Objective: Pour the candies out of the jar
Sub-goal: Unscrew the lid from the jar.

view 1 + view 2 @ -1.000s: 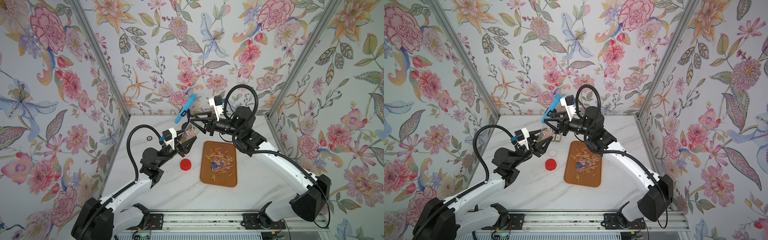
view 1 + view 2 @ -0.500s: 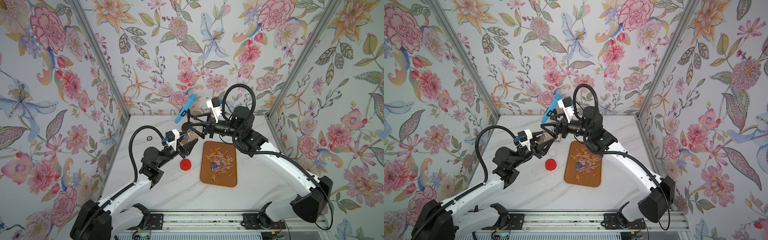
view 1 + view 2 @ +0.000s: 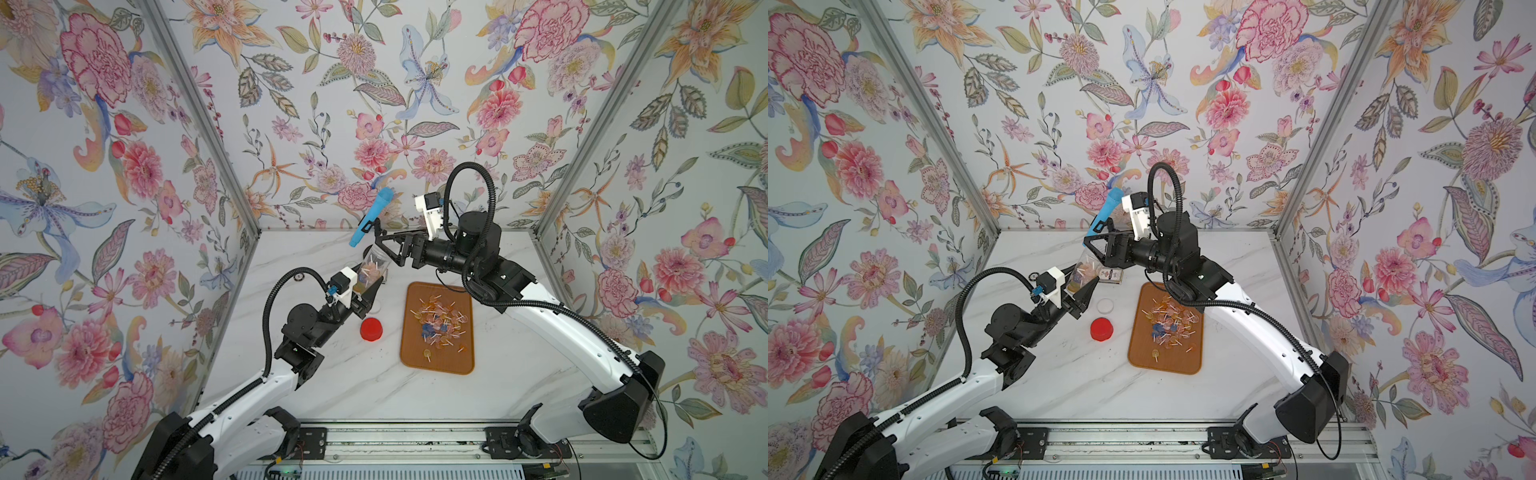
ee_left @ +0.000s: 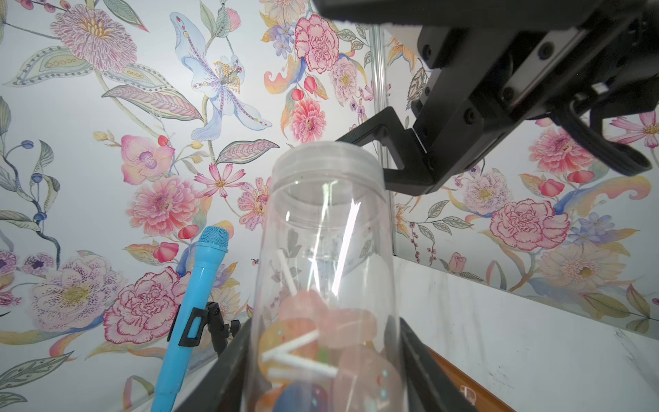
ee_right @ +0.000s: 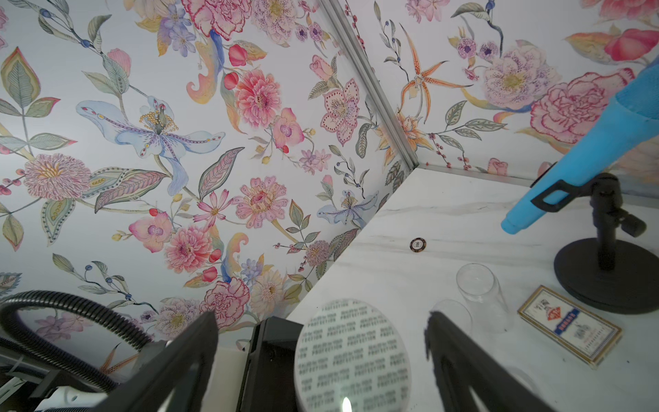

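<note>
Release marks this moment: the right end effector [image 5: 321,317], closed around the jar [image 3: 371,272] a second ago, now stands spread. There is a gap on each side of a round white printed disc [image 5: 353,356] that shows between its fingers [image 5: 185,356]. That disc is a seal across the jar's mouth. The left end effector [image 4: 324,364] pinches the clear jar low on its body and carries it alone, mouth up and tilted, above the table [image 3: 332,395]. As far as both top views show, the jar is beside the brown tray [image 3: 465,361] rather than over it, near the red lid [image 3: 371,329]. Several lollipops [image 4: 321,321] sit in the jar's bottom and many more lie on the tray. The pour has not begun. The left arm would likely have to bring the jar over the tray and tip it.
</note>
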